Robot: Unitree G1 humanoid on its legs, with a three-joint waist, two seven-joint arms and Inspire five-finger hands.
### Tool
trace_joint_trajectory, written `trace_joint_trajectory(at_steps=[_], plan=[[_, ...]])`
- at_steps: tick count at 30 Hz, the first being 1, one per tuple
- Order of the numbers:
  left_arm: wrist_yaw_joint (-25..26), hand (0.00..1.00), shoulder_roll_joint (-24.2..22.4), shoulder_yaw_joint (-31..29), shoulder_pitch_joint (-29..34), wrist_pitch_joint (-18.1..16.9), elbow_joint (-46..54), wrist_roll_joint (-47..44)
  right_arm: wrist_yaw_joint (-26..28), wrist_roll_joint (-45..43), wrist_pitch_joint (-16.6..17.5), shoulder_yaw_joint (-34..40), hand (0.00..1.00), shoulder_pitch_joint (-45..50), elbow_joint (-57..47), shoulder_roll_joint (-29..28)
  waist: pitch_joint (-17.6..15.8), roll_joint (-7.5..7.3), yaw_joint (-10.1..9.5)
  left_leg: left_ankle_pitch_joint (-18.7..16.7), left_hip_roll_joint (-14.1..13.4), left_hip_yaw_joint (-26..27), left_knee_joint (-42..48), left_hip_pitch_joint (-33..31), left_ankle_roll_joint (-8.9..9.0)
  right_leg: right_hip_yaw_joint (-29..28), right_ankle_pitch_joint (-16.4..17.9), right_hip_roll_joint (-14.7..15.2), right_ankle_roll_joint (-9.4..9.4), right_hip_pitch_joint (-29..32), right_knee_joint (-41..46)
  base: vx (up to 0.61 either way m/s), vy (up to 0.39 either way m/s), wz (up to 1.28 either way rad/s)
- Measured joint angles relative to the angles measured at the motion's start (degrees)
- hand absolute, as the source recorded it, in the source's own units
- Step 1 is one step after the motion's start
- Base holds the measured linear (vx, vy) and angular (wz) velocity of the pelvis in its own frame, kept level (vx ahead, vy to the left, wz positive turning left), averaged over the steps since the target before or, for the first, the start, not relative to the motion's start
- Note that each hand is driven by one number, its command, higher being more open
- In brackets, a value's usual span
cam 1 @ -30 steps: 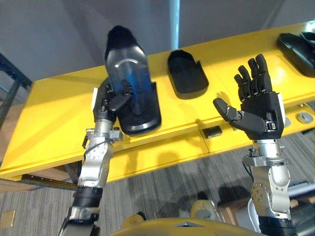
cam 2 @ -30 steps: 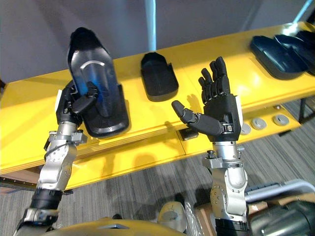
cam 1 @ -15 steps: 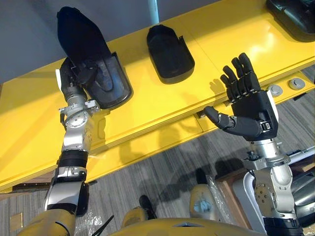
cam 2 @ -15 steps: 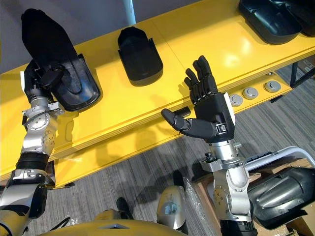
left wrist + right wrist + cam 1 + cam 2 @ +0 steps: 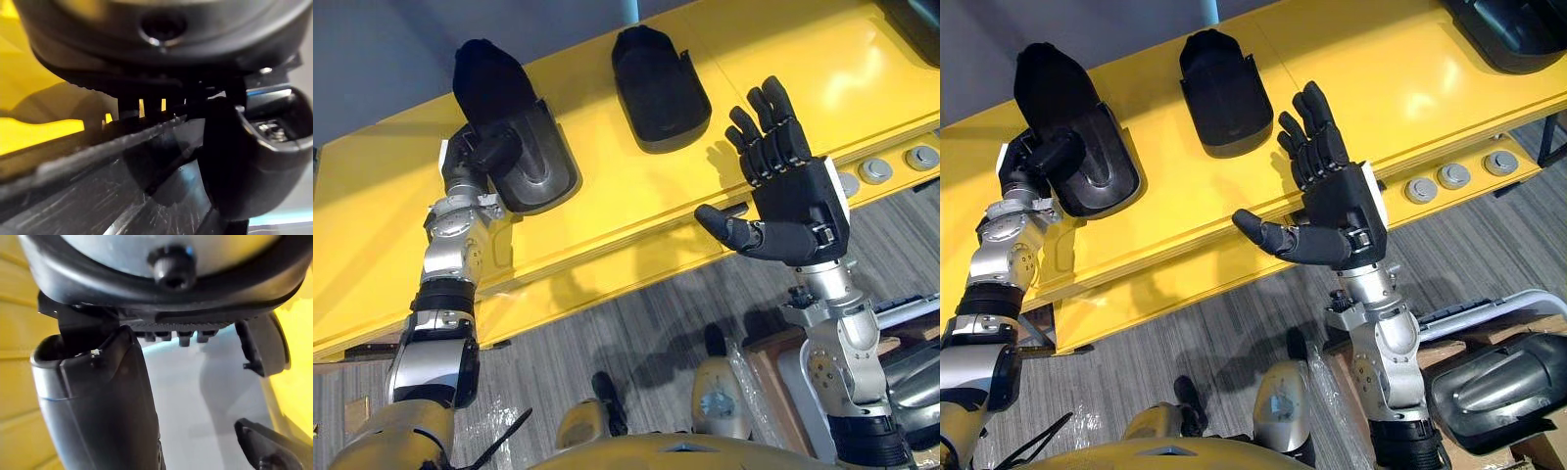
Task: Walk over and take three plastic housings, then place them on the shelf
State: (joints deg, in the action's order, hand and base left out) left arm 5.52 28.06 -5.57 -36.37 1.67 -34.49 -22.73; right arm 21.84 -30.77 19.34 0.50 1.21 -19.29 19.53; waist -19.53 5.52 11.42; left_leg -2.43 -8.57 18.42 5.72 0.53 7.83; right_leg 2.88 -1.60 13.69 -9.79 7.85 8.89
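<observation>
A long black plastic housing [image 5: 514, 137] lies on the yellow shelf top [image 5: 607, 211] at the left, its hollow side up. My left hand [image 5: 473, 157] is shut on its left side, the thumb [image 5: 249, 156] pressed over the rim. A second, shorter black housing [image 5: 656, 83] sits on the yellow surface further back, near the middle. My right hand [image 5: 788, 201] hangs open above the shelf's front edge, palm facing me, fingers straight and holding nothing. The thumb [image 5: 98, 406] stands apart from the fingers.
More black housings [image 5: 1518, 29] lie at the shelf's far right end. Round silver knobs [image 5: 1440, 176] line the front edge on the right. Grey carpet lies below, and a cart with a large dark shell [image 5: 1498, 392] stands at lower right.
The housing in my left hand has come down from upright and raised to lying low on the yellow top. The camera view has shifted. My right hand stays open.
</observation>
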Motion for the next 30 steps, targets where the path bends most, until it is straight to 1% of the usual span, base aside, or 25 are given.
trace_joint_trajectory(at_steps=[2, 3, 4, 7, 9, 11, 13, 20, 22, 24, 27, 29, 30], plan=[[-0.6, 0.00, 0.0, 0.9, -0.7, -1.1, 0.2, -1.7, -0.3, 0.0, -0.2, -1.9, 1.00, -3.0, -0.1, 0.0, -1.2, -0.16, -0.24, 0.3, 0.0, -0.8, 0.0, -0.3, -0.03, 0.4, 0.0, 0.1, -0.03, 0.0, 0.1, -0.03, -0.015, 0.17], [-0.6, 1.00, 0.0, 1.6, -1.6, -1.6, 0.2, -1.7, -0.9, 0.0, -0.2, -2.8, 1.00, -4.6, -0.1, 0.0, -1.8, -0.24, -0.35, 0.5, 0.0, -1.2, 0.2, -1.1, -0.07, 1.0, 0.0, 0.2, -0.03, 0.1, 0.2, -0.05, -0.016, 0.20], [-0.6, 1.00, 0.0, 2.0, -2.1, -1.9, 0.2, -1.7, -1.2, 0.0, -0.2, -3.2, 1.00, -5.2, -0.1, 0.0, -2.0, -0.30, -0.35, 0.6, 0.0, -1.4, 0.2, -1.4, -0.09, 1.2, 0.0, 0.2, -0.03, 0.2, 0.2, -0.06, -0.016, 0.21], [0.7, 1.00, 0.1, 2.7, -4.9, -3.9, 0.3, -1.7, -2.9, 0.1, -0.4, -4.5, 1.00, -8.1, -0.1, 0.0, -4.3, -0.92, -0.81, 1.0, 0.0, -2.0, 0.7, -2.3, -0.09, 1.5, 0.0, 0.2, -0.03, 1.2, 1.0, -0.04, -0.017, 0.09], [1.5, 1.00, 0.1, 2.8, -6.1, -4.7, 0.3, -1.7, -3.6, 0.1, -0.6, -4.6, 1.00, -8.9, -0.1, 0.0, -5.3, -0.95, -0.89, 1.0, -0.1, -2.1, 1.0, -2.6, -0.09, 1.5, 0.0, 0.3, -0.03, 1.3, 1.1, -0.04, -0.010, 0.01], [2.2, 1.00, 0.1, 2.9, -6.7, -5.4, 0.2, -1.6, -3.8, 0.1, -0.9, -4.7, 1.00, -9.0, -0.1, 0.0, -5.5, -0.97, -0.88, 1.0, -0.1, -2.1, 1.1, -3.2, -0.09, 1.4, 0.0, 0.3, -0.03, 2.1, 1.5, -0.02, -0.005, 0.00], [3.0, 1.00, 0.1, 2.9, -6.8, -7.0, 0.2, -1.6, -3.9, 0.1, -1.2, -5.0, 1.00, -9.0, -0.1, 0.0, -6.3, -1.03, -0.78, 1.0, -0.1, -1.9, 1.1, -3.4, -0.11, 1.2, 0.0, 0.3, 0.00, 2.6, 1.9, -0.02, -0.009, -0.05], [4.7, 1.00, 0.0, 3.3, -6.9, -7.9, 0.3, -1.6, -3.8, 1.1, -1.2, -5.6, 1.00, -8.8, -0.1, -0.1, -6.3, -1.04, -0.80, 1.1, -0.1, -1.7, 1.1, -3.2, -0.14, 1.0, 0.0, 0.3, -0.01, 2.6, 2.1, 0.00, -0.002, -0.01], [5.1, 1.00, 0.0, 3.8, -6.8, -7.7, 0.3, -1.6, -3.8, 1.1, -1.2, -5.6, 1.00, -8.5, -0.1, -0.2, -6.3, -1.06, -0.79, 1.1, -0.1, -1.8, 1.0, -2.8, -0.13, 1.2, 0.0, 0.3, -0.02, 2.1, 2.0, 0.00, 0.000, 0.00], [5.3, 1.00, -0.1, 4.3, -6.2, -6.3, 1.4, -1.6, -3.7, 1.1, -0.8, -5.7, 1.00, -8.0, -0.1, -0.3, -6.1, -1.26, -0.84, 1.4, 0.0, -1.9, 0.0, -1.3, -0.07, 1.5, 0.0, 0.3, -0.03, 0.8, 1.5, 0.00, 0.000, 0.00], [5.6, 1.00, -0.2, 4.7, -5.8, -5.3, 2.2, -1.6, -3.4, 1.1, 0.4, -5.7, 1.00, -7.5, -0.1, -0.7, -5.8, -1.62, -1.00, 2.2, 0.0, -2.1, -1.6, 0.0, 0.03, 2.1, 0.0, 0.1, -0.07, -0.4, 0.8, 0.00, -0.009, 0.06], [6.4, 1.00, -1.0, 4.7, -5.6, -3.9, 3.4, -1.6, -3.4, 1.1, 1.0, -5.7, 1.00, -7.5, -0.1, -1.4, -5.0, -1.74, -1.00, 2.8, 0.1, -2.6, -2.8, 0.3, 0.07, 3.0, -0.2, 0.0, -0.12, -1.1, 0.0, 0.01, -0.014, 0.13], [6.8, 1.00, -1.6, 4.7, -4.5, -3.0, 4.7, -1.6, -3.4, 1.1, 1.2, -6.0, 1.00, -7.6, -0.1, -1.8, -3.6, -1.88, -1.18, 3.2, 0.1, -2.8, -3.7, 0.5, 0.16, 3.3, -0.2, 0.0, -0.10, -1.1, -0.3, 0.04, -0.013, 0.07]])
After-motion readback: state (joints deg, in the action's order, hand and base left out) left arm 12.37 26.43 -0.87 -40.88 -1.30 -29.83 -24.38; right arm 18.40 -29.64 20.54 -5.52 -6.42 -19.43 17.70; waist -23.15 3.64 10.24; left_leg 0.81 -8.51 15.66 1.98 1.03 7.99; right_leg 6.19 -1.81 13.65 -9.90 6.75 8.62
